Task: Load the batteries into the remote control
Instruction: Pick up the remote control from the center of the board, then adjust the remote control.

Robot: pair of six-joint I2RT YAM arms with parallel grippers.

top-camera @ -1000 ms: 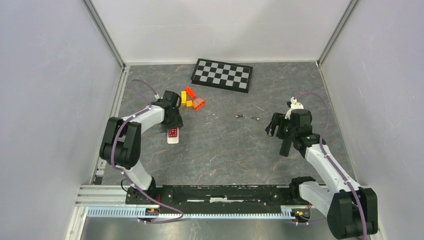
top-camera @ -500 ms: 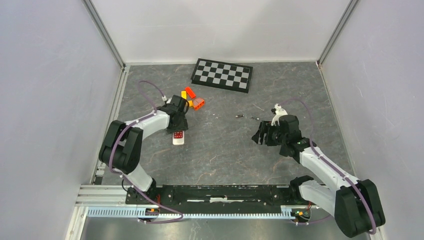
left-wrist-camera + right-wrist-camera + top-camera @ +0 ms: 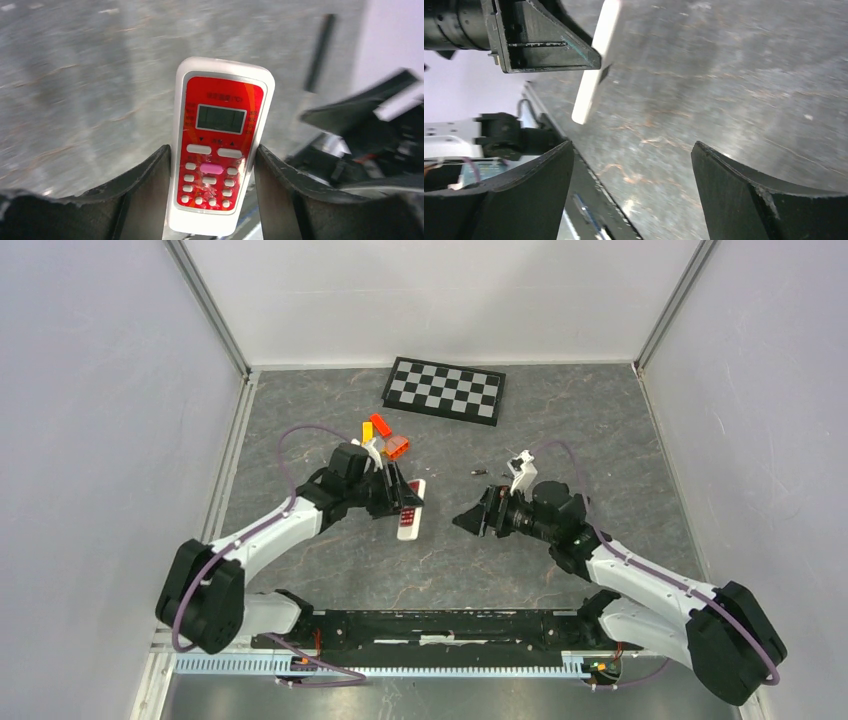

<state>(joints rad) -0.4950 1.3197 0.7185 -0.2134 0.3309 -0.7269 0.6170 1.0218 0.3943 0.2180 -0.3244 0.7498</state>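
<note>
The left jaws are about half open and clamp the remote [image 3: 411, 511] by its two long edges near the button end, red face towards the wrist camera, with a black finger [image 3: 145, 190] pressed on each side. Seen from the right wrist, the remote [image 3: 596, 65] is edge-on, tilted, with its free end off the desk [image 3: 600, 420]. The right jaws are spread wide with nothing between them. They face the remote across a short gap, near it but apart.

One small dark battery [image 3: 479, 472] lies on the desk just beyond the right wrist, and I cannot tell whether another is hidden there. Orange and red blocks [image 3: 386, 443] sit just behind the left wrist. The checkered board [image 3: 444, 390] lies by the far wall. Bare desk stretches from the remote to the near rail [image 3: 440, 625] and along the right wall.
</note>
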